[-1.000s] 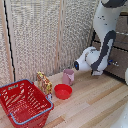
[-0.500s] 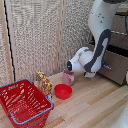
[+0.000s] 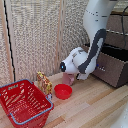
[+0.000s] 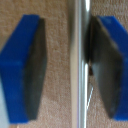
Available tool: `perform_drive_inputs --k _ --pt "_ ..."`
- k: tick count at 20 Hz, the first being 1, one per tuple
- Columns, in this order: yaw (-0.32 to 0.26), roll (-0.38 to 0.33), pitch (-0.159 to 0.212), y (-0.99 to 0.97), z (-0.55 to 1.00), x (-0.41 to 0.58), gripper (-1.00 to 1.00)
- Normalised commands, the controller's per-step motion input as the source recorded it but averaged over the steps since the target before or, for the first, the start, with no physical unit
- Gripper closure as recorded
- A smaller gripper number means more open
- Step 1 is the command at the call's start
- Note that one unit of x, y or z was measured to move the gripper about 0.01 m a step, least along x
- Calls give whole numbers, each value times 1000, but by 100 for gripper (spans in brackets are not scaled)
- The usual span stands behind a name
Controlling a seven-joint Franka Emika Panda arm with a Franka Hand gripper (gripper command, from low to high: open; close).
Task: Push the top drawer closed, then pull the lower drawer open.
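Observation:
The lower drawer (image 3: 113, 68) stands pulled out of the cabinet at the exterior view's right, a brown box with a dark inside. Above it the top drawer (image 3: 119, 39) sits flush in the cabinet. The white arm reaches down to the lower drawer's front, and its wrist hides the fingers in that view. In the wrist view my gripper (image 4: 65, 65) is nearly closed, with the thin metal bar handle (image 4: 80, 60) between the blue pads (image 4: 30, 65). The bar lies close against one pad and slightly apart from the other, with brown drawer wood (image 4: 57, 30) behind.
A red plastic basket (image 3: 22, 102) stands at the exterior view's lower left. Beside it are a spotted toy (image 3: 45, 84), a red bowl (image 3: 63, 91) and a pink cup (image 3: 68, 79) on the wooden floor. Woven screen panels (image 3: 40, 35) form the back wall.
The arm's wrist has moved toward the exterior view's left, and the lower drawer has come further out of the cabinet with it.

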Motion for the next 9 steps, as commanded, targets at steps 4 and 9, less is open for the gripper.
perform_drive_inputs --k 4,9 --pt "-22 19 -13 12 290 249 -100" --pt "-110 71 -50 27 411 246 -100"
